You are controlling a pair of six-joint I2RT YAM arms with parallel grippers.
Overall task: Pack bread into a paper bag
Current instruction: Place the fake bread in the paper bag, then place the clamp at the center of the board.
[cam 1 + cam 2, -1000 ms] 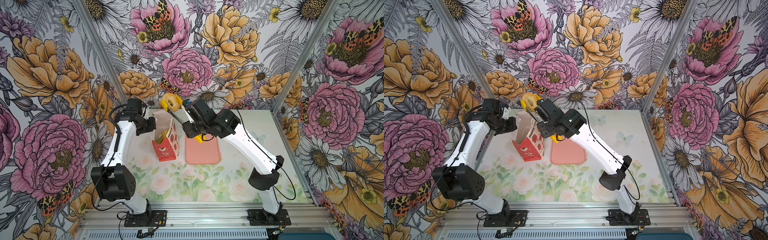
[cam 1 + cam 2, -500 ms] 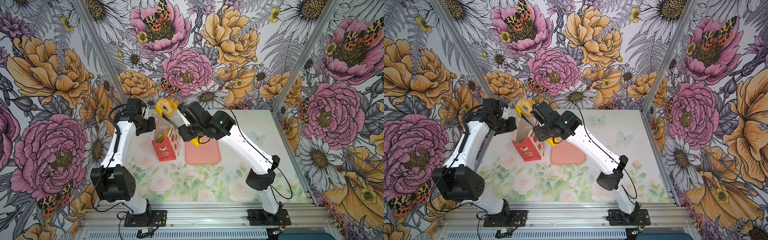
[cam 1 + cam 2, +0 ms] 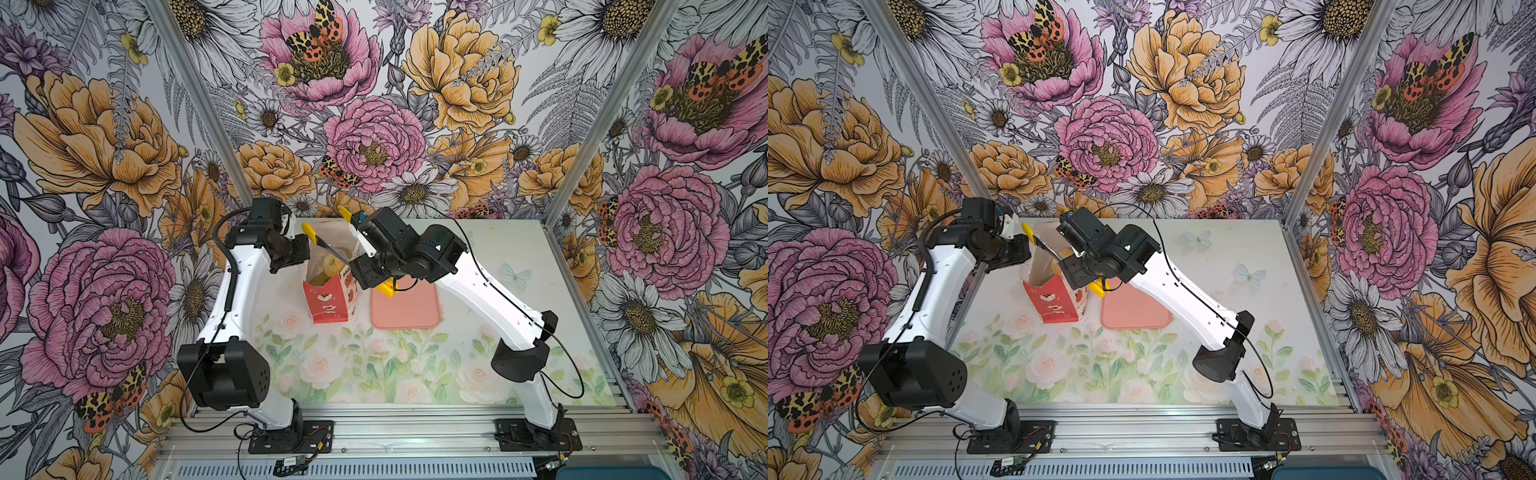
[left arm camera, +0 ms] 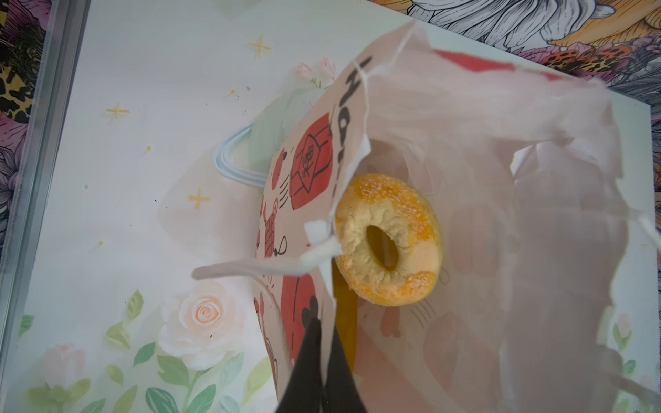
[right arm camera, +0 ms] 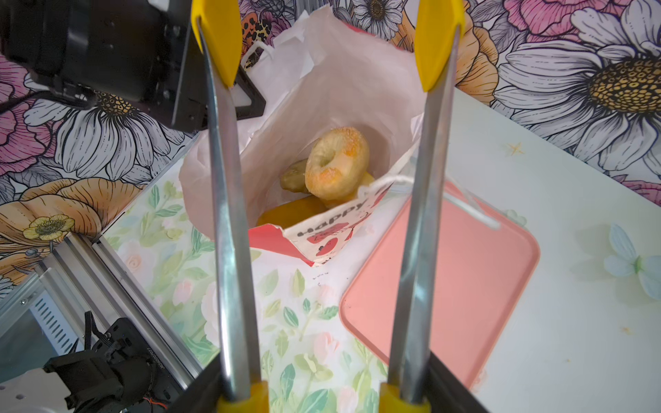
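Seen upright on the surface (image 3: 478,365) in both top views: the paper bag (image 3: 328,299), at the nine o'clock side of the pink tray (image 3: 405,307) and just beside it.

Pinched at the rim from its own nine o'clock side by the left end effector (image 4: 323,357), clenched on a single fold of paper, with the mouth gaping wide.

Reached in from three o'clock with the right end effector (image 5: 322,393), grasping the yellow-tipped tongs (image 5: 229,214) at the handle end. Left the two arms sprung apart above the mouth, with nothing between the tips.

Caught inside the bag: the ring bagel (image 5: 336,162), on edge, leaning on at least two other pieces of bread (image 5: 289,214). Could not tell whether a fourth lay beneath.

Judged the bagel light and soft under a grainy crust, likely to dent beneath hard tips. Best taken across the ring's outer sides with a gentle squeeze, not through the hole.

Judged the bag thin and limp, quick to crease, tear or topple once loaded unevenly. Best held at the rim close to a white string handle (image 4: 250,268), low enough to steady the wall yet clear of the falling bread.
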